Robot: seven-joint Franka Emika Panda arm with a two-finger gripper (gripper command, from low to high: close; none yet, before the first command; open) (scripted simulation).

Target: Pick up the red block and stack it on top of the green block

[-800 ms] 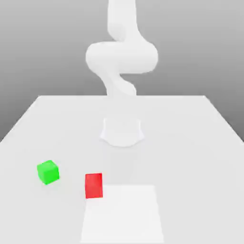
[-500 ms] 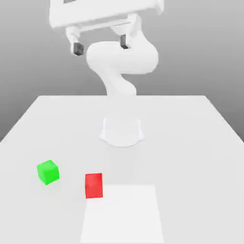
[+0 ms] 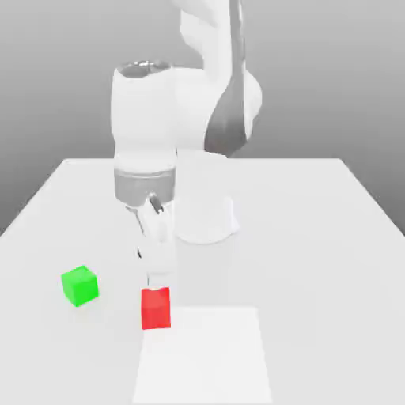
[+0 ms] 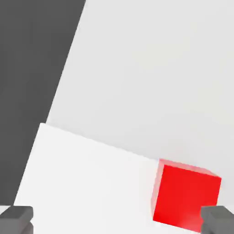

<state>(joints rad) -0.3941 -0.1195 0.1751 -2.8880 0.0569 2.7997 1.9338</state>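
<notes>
Red and matte, the small plain red block point(image 3: 156, 308) stands upright on the white tabletop point(image 3: 316, 237), at the corner of a paler square patch point(image 3: 206, 356), well apart from the small bright green cube point(image 3: 80, 285) toward the exterior view's left. The gripper point(image 4: 117, 218) hovers above it, jaws spread wide, holding nothing. It looks rigid and light (probably not slippery); pinch two opposite flat side faces.

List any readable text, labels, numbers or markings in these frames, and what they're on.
None. The red block, the green block, the table and the white arm are all plain, with no print, logo or number on any visible face.
</notes>
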